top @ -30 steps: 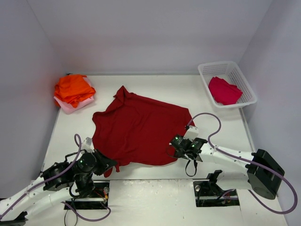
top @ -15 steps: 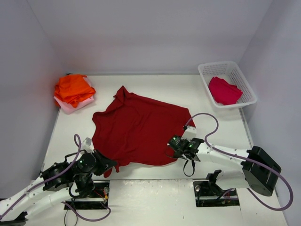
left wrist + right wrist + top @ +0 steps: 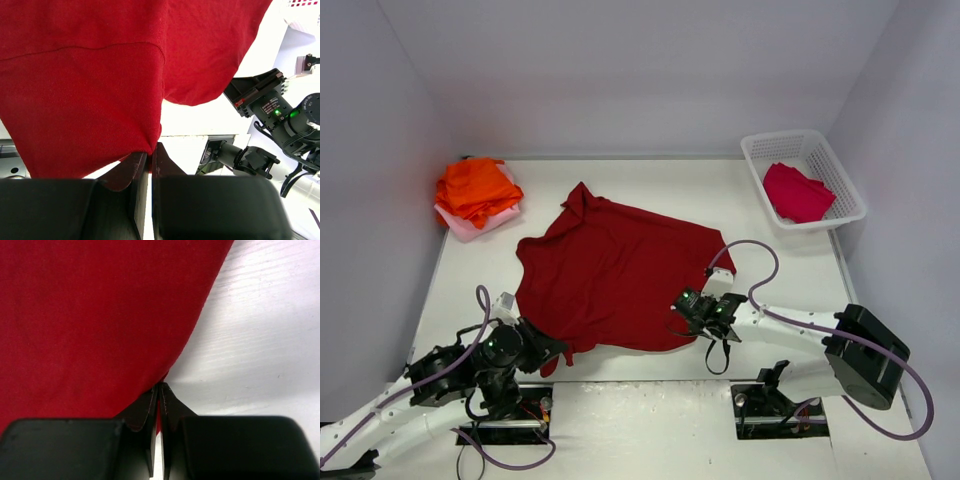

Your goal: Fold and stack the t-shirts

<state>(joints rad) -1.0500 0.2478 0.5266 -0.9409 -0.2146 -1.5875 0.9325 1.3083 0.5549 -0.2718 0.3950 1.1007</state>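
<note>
Dark red t-shirt (image 3: pixel 610 270) | flat | long axis far-left to near-right

"What do those two arms look like up close?"

"The left arm (image 3: pixel 390 415) and right arm (image 3: pixel 790 325) have white links and black motor housings, and a lilac cable (image 3: pixel 750 243) loops off each."

"Any lights?"

"A green LED (image 3: pixel 276 113) at each wrist. The right end effector (image 3: pixel 160 389) has matte black fingers (image 3: pixel 142 415) tapering thin. The left end effector (image 3: pixel 151 150) matches."
</note>
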